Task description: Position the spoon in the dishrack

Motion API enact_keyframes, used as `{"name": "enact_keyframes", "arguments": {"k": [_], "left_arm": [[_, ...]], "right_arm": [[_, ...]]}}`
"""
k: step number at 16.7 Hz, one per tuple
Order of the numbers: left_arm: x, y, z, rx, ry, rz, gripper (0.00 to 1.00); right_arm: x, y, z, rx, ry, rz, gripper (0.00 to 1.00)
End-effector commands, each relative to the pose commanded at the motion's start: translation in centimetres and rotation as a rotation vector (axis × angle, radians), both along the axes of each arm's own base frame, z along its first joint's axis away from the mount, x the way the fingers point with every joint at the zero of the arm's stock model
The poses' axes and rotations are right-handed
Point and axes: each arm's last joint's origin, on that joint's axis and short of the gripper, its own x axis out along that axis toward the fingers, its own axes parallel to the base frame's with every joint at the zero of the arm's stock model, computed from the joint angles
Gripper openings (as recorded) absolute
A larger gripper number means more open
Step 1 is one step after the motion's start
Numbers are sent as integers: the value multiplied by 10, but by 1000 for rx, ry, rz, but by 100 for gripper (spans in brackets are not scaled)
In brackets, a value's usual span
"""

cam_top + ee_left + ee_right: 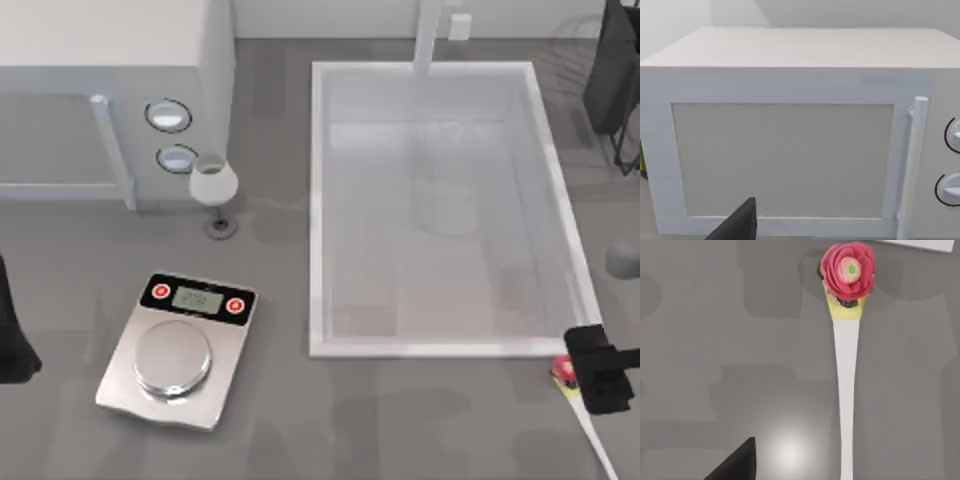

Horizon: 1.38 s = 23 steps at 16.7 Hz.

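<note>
Spoon: our slim spoon with the long cream-white handle, yellow neck and red rose-shaped end (846, 355) lies flat on the grey counter (400, 420), near the front right corner, just beside the sink's front edge.
Right gripper: our black right gripper (598, 372) hovers just to the right of the spoon's red end; we cannot tell whether its fingers are apart or together.
Dishrack: the dark-grey wire dishrack with its dark panel (612, 75) stands at the far right, well apart from the spoon.
Sink: the big white rectangular basin (318, 200) lies between.
Left gripper: parked at the counter's left edge (12, 340), facing the white microwave (790, 150); finger state unclear.
Risk: we judge that a thin, flat handle may slip or pivot if we pinch it off-centre.
</note>
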Motion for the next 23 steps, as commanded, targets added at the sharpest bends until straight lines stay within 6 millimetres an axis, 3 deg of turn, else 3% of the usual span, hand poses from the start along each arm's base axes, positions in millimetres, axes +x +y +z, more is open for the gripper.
{"name": "enact_keyframes", "arguments": {"k": [5, 12, 15, 20, 23], "left_arm": [[0, 0, 0, 0, 0, 0, 100], [0, 0, 0, 0, 0, 0, 100], [0, 0, 0, 0, 0, 0, 100], [0, 0, 0, 0, 0, 0, 100], [0, 0, 0, 0, 0, 0, 100]], "right_arm": [[18, 21, -5, -80, 178, 25, 100], [19, 21, -9, -82, 184, 24, 100], [22, 23, -31, -83, 185, 26, 100], [23, 24, -86, -79, 176, 26, 100], [19, 22, -103, -82, 183, 26, 100]]}}
